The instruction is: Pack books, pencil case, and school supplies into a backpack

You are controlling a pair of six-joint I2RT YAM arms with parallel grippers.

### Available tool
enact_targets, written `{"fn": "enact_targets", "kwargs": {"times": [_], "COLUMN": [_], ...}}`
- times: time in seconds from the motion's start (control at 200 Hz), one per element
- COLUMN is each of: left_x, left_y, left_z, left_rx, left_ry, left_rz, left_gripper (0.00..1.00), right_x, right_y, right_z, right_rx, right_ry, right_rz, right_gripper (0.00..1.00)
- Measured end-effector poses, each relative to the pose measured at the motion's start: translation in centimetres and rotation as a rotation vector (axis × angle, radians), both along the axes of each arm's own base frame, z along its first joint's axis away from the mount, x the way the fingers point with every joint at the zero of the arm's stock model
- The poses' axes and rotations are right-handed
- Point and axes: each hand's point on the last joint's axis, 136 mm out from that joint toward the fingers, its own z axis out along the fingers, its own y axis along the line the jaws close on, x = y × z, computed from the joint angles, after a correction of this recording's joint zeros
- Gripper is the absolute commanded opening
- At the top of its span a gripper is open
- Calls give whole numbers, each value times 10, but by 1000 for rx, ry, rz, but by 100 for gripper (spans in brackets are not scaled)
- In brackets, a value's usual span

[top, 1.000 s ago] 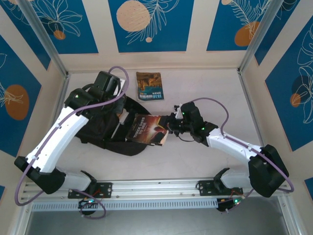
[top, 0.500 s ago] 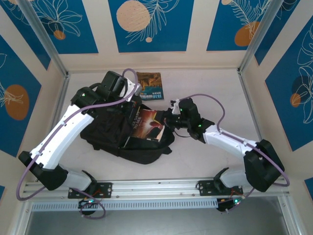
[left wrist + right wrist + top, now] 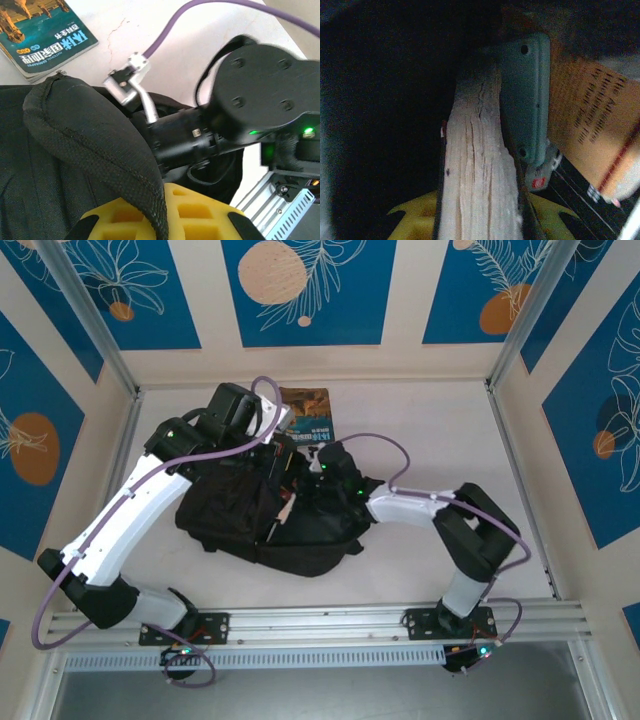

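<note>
The black backpack (image 3: 250, 525) lies in the middle of the table, its mouth facing right. My left gripper (image 3: 167, 212) is shut on the mouth's woven fabric rim (image 3: 90, 130) and holds it up. My right gripper (image 3: 480, 220) is deep inside the dark bag, shut on a book whose pale page edge (image 3: 477, 165) runs up between the yellow fingers. Beside that book inside the bag stand a light-teal rounded piece (image 3: 525, 95) and an orange printed cover (image 3: 585, 130). From above, the right wrist (image 3: 335, 470) sits at the bag's mouth. A blue-and-orange book (image 3: 305, 412) lies behind the backpack.
The blue-and-orange book (image 3: 45, 40) lies flat just beyond the held rim. The right arm's black wrist (image 3: 250, 100) and purple cable (image 3: 200, 15) cross close in front of my left gripper. Metal frame posts (image 3: 515, 340) stand at the back corners.
My left gripper has moved right with the backpack's rim. My right gripper has pushed the dark brown book leftward into the bag, where it is now almost hidden from above.
</note>
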Motion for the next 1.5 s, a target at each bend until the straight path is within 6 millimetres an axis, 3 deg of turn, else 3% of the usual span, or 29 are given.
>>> {"fn": "enact_targets", "kwargs": {"times": [0.1, 0.16, 0.33, 0.41, 0.53, 0.68, 0.8, 0.99, 1.26, 1.35, 1.5], "left_x": [2, 4, 13, 15, 17, 21, 22, 22, 17, 10, -5], "left_y": [1, 2, 10, 14, 16, 25, 33, 34, 29, 19, -4], "left_z": [3, 6, 5, 4, 3, -2, 0, -2, -42, -58, -83], "left_rx": [-8, -10, 14, 21, 24, 20, 6, -12, 4, -26, -36], "left_ry": [-12, -26, -43, -48, -46, -45, -52, -53, 25, 81, 182], "left_rz": [16, 26, 80, 98, 111, 138, 164, 175, 151, 108, 10], "left_gripper": [0, 0, 0, 0, 0, 0, 0, 0, 0, 0, 0], "right_x": [15, 24, 49, 50, 43, 23, 4, -12, -42, -44, -40], "right_y": [26, 40, 75, 80, 73, 44, 18, -19, -81, -113, -178], "right_z": [-6, -9, -15, -17, -24, -29, -28, 0, 53, 62, 55], "right_rx": [1, 6, 13, -10, -69, -161, -218, -234, -207, -220, -290], "right_ry": [7, 3, -28, -35, -46, -58, -84, -169, -391, -432, -443], "right_rz": [-8, -11, 20, 40, 66, 86, 100, 103, 78, 13, -146], "right_gripper": [10, 16, 52, 64, 74, 91, 97, 96, 87, 84, 81]}}
